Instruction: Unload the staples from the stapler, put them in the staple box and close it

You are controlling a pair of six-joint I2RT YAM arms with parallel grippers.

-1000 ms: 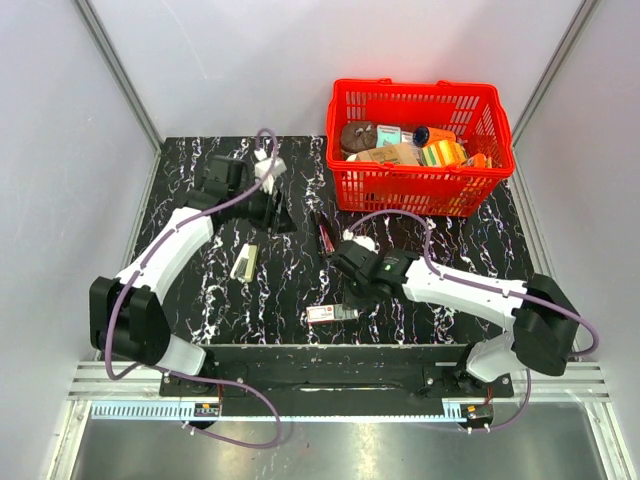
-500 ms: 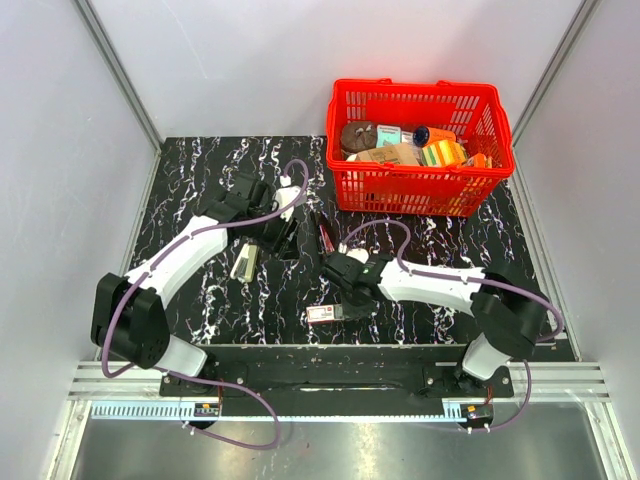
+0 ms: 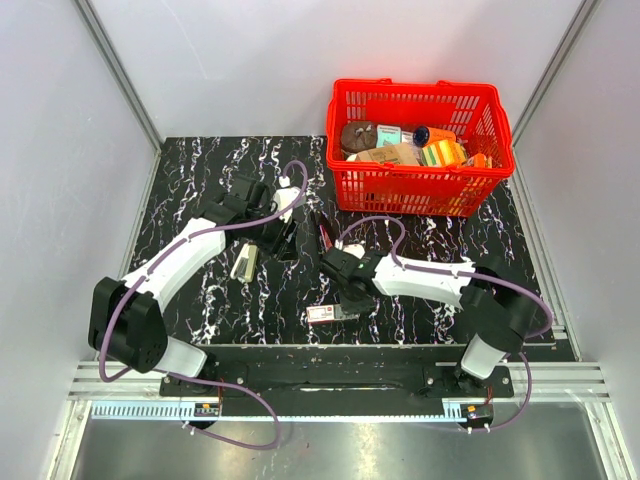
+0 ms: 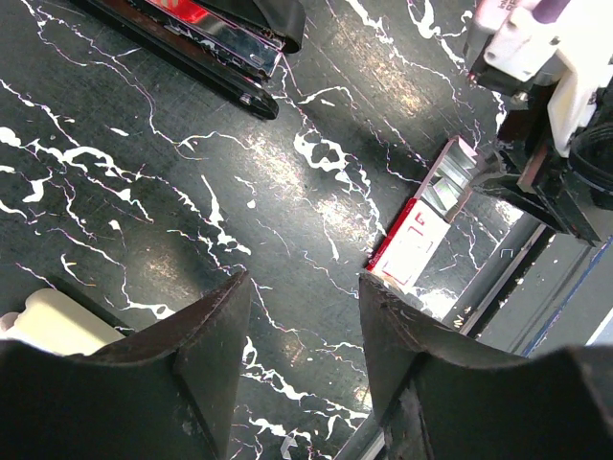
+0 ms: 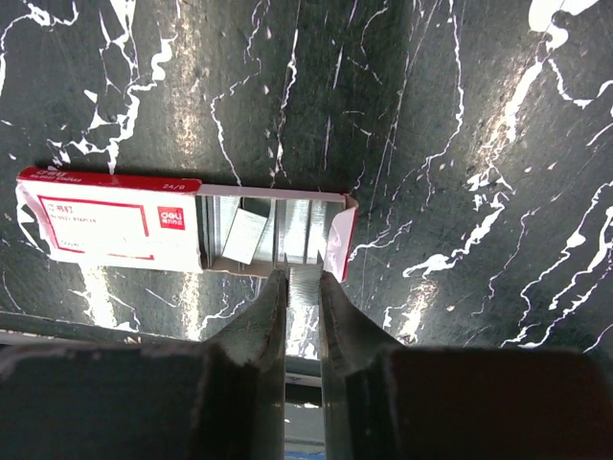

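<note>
meanwhile the stapler [image 3: 325, 236] lay on the bench [image 3: 190, 170] near its middle, just right of the left end effector [image 4: 302, 326], whose fingers stood wide apart and held nothing. nearer, the right end effector [image 5: 304, 287] was pinched almost closed on a silvery strip of staples [image 5: 305, 280] at the open end of a small red-and-white box [image 5: 115, 218].

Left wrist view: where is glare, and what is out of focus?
In the left wrist view, glare lies on the table and the staple box; the near fingers look soft. In the right wrist view, its fingers blur too.
</note>
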